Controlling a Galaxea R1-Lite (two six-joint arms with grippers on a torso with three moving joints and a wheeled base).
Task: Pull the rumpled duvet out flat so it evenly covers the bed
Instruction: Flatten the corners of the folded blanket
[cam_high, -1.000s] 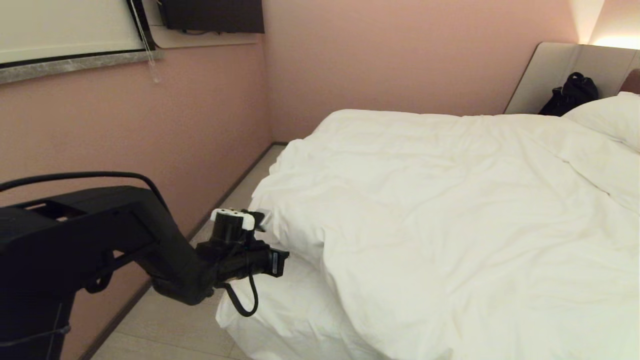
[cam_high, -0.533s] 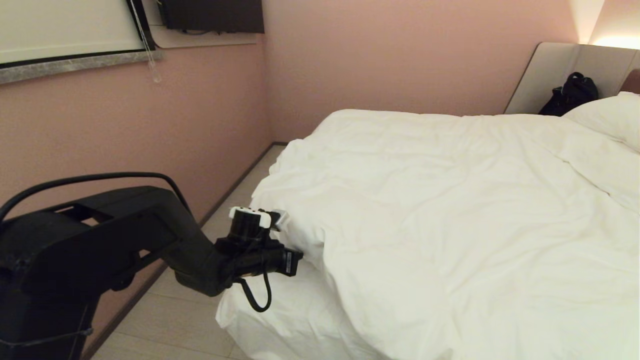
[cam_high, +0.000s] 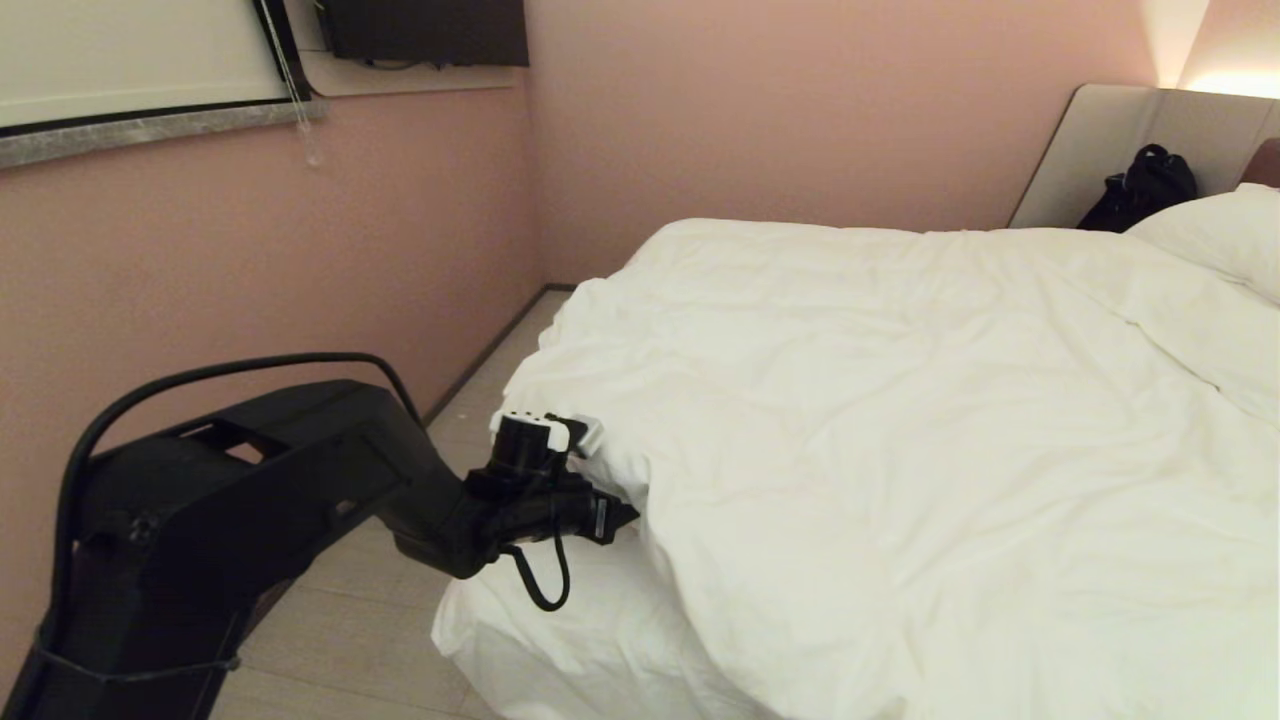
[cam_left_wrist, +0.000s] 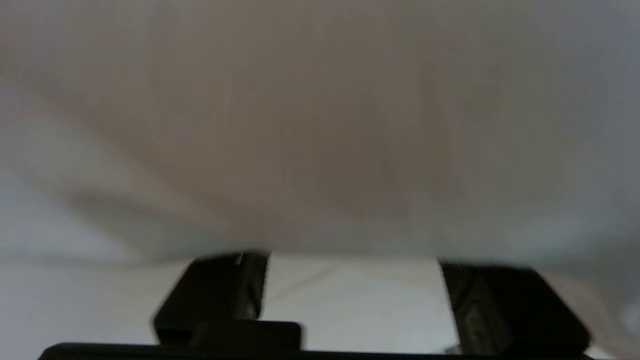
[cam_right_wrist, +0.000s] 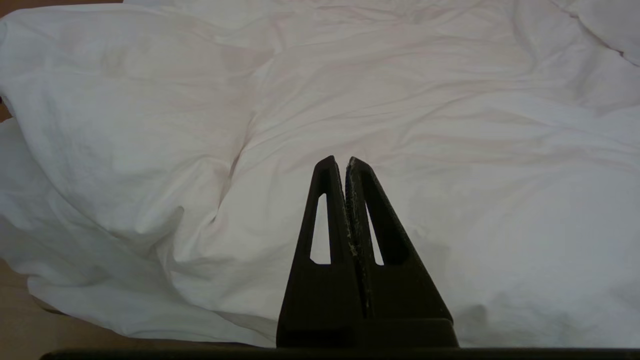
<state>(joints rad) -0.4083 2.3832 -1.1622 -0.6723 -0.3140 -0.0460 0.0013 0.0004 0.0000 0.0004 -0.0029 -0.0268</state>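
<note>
In the head view, the black left gripper (cam_high: 625, 517) is at lower centre-left, its tip under the edge of the puffy white wrinkled duvet (cam_high: 900, 420). Only the left wrist view shows its jaws standing apart, white cloth just before them. The right gripper (cam_right_wrist: 345, 162), seen only in its wrist view, is pressed closed above the duvet. The duvet covers the wide bed (cam_high: 560, 620) up to the plump white pillow (cam_high: 1220, 235) at upper right.

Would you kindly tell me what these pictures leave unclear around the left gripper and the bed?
- Left gripper fingertips: head view, tucked under the duvet edge.
- Left wrist view: blurred; fabric fills it, so contact is unreadable.
- Bed foot corner: cut by head view's bottom edge.
- Black bag: too small to identify.
</note>
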